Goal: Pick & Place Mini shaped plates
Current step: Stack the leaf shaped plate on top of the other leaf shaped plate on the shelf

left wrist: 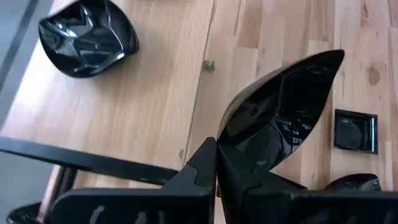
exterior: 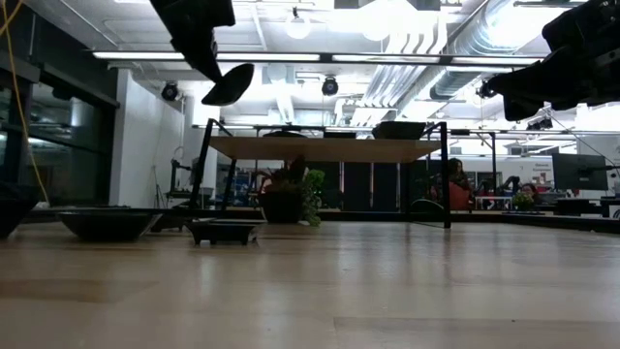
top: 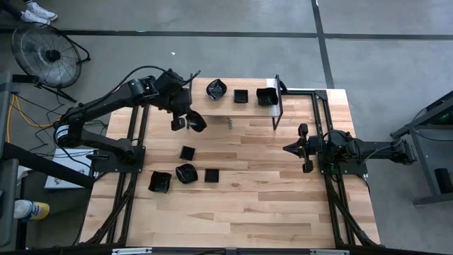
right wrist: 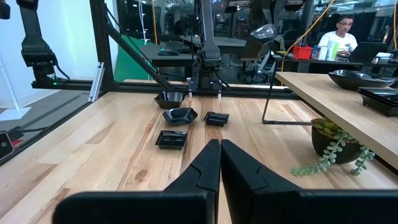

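Note:
My left gripper (top: 184,122) hangs high over the table, by the near left corner of a raised wooden shelf (top: 233,110), shut on a glossy black pointed plate (top: 196,122). Three more black plates sit on the shelf: an angular one (top: 216,89), a small square one (top: 241,95) and a deeper one (top: 266,96). Several plates lie flat on the table below: (top: 187,152), (top: 186,172), (top: 211,175), (top: 160,181). My right gripper (top: 306,147) waits shut at the table's right side, touching nothing. My left gripper (left wrist: 216,163) pinches the pointed plate by its rim at one end (left wrist: 239,146) between the two fingers. They come from above, slanting down. The plate (exterior: 228,84) is lifted clear, high above the table, and sticks out tilted beyond the fingertips, its hollow side facing the wrist camera.
The shelf stands on thin black legs (exterior: 447,174), and a small potted plant (right wrist: 336,140) sits under it. Bare wood lies across the near half of the table (top: 248,212). A person (right wrist: 342,28) sits in the room beyond the table.

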You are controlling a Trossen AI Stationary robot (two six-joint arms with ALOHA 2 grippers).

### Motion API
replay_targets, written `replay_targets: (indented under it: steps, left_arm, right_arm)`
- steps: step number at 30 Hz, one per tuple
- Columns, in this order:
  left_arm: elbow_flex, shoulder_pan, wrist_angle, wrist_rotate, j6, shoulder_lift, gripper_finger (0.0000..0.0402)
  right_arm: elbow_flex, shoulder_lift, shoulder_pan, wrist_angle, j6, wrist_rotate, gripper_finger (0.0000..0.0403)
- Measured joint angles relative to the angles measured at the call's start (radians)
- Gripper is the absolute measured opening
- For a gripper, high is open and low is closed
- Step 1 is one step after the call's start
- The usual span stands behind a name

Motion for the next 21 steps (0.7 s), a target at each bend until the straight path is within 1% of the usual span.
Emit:
replay_targets:
  steps: [5, 8, 11, 15, 21]
  left_arm:
    - [0.000, 0.000, 0.049, -0.012, 0.057, 0.000, 0.0000]
    - [0.000, 0.000, 0.115, -0.029, 0.042, 0.000, 0.0000]
    - [0.000, 0.000, 0.218, -0.074, -0.036, 0.010, 0.0000]
    - [0.000, 0.000, 0.358, -0.129, -0.079, 0.040, 0.0000]
    - [0.000, -0.001, 0.564, -0.145, -0.103, 0.106, 0.0000]
  right_arm:
    - [0.000, 0.000, 0.000, 0.000, 0.000, 0.000, 0.0008]
    - [0.000, 0.000, 0.000, 0.000, 0.000, 0.000, 0.0005]
    - [0.000, 0.000, 0.000, 0.000, 0.000, 0.000, 0.0006]
    - [0.000, 0.000, 0.000, 0.000, 0.000, 0.000, 0.0008]
    - [0.000, 0.000, 0.000, 0.000, 0.000, 0.000, 0.0009]
